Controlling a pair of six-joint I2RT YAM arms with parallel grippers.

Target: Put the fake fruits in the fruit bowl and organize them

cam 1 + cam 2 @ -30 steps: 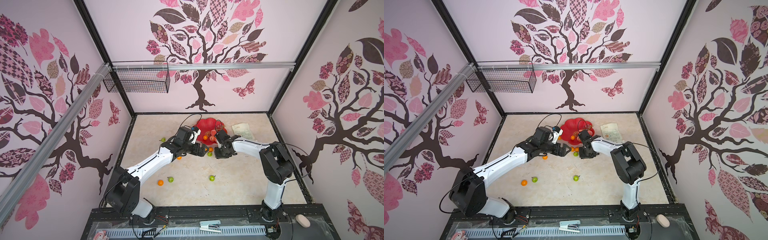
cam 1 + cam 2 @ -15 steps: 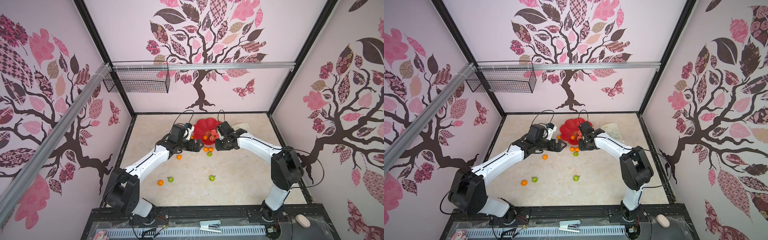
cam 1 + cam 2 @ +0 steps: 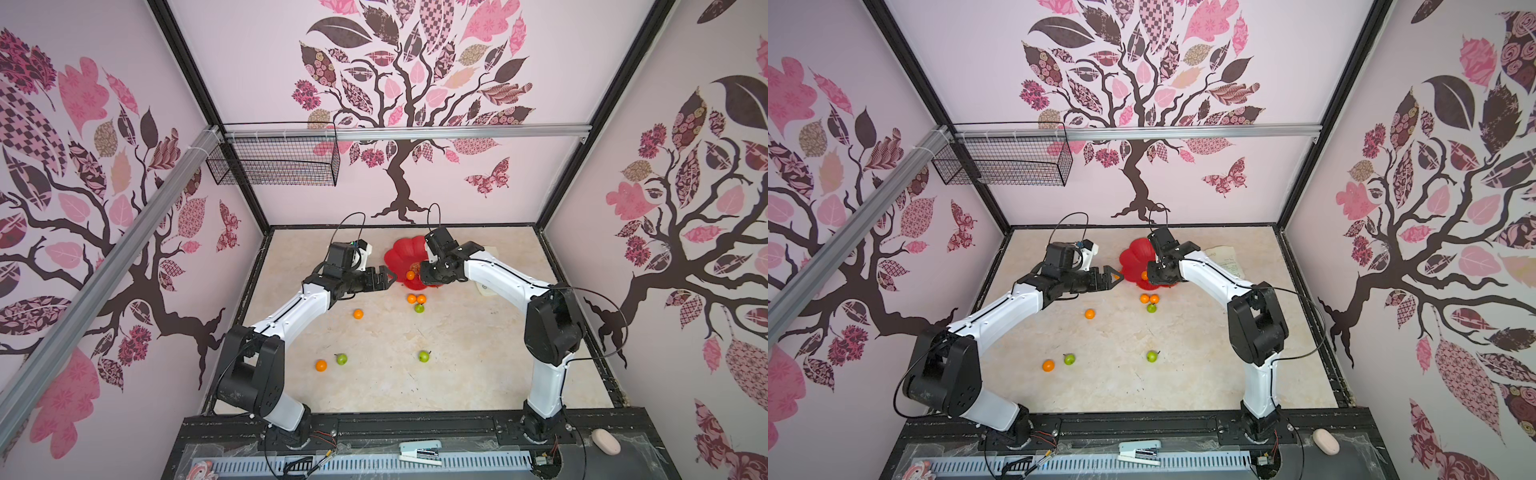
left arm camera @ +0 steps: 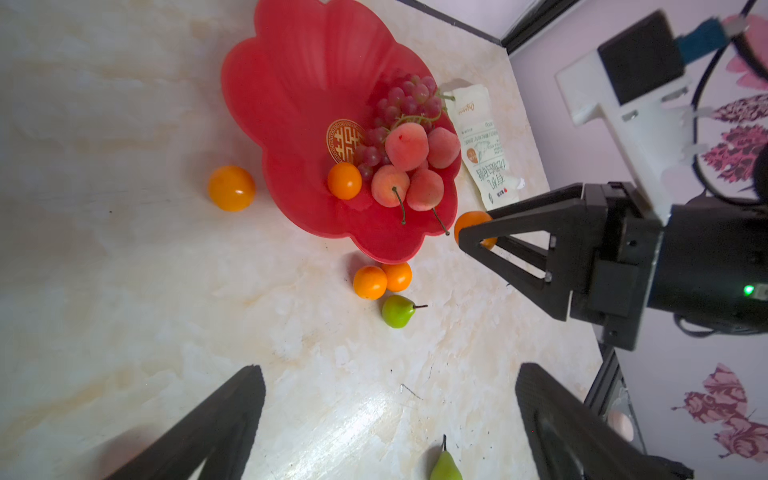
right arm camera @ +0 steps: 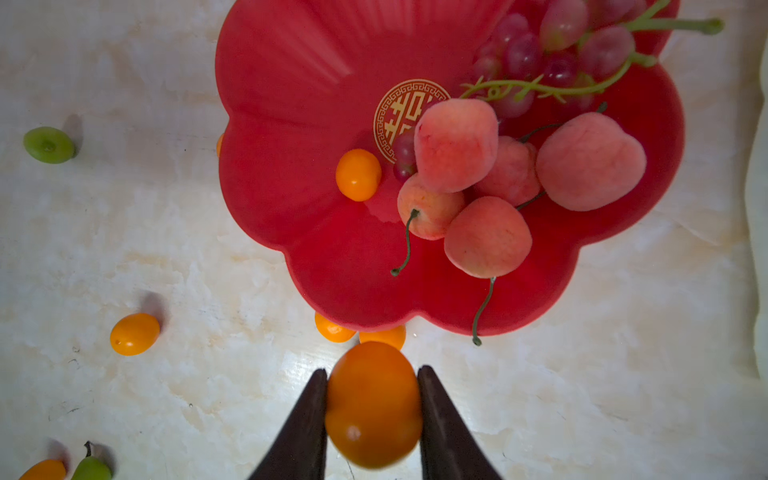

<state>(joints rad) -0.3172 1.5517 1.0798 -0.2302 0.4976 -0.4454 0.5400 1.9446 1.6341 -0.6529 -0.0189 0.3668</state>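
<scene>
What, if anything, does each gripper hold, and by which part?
The right gripper pinches an orange ball across its middle, one finger on each side. The left gripper is open and holds nothing.

I see right pincer [image 5: 372,371] with orange [image 5: 372,409] risen off surface [image 5: 145,249] to fruit bowl [image 5: 291,104] near rim; left pincer [image 4: 390,369] drawn back.

The black left gripper [image 4: 388,370] gapes wide and empty, aimed toward the black right gripper [image 5: 372,370], which pinches a glossy orange plastic ball [image 5: 374,411] between its fingertips.
</scene>
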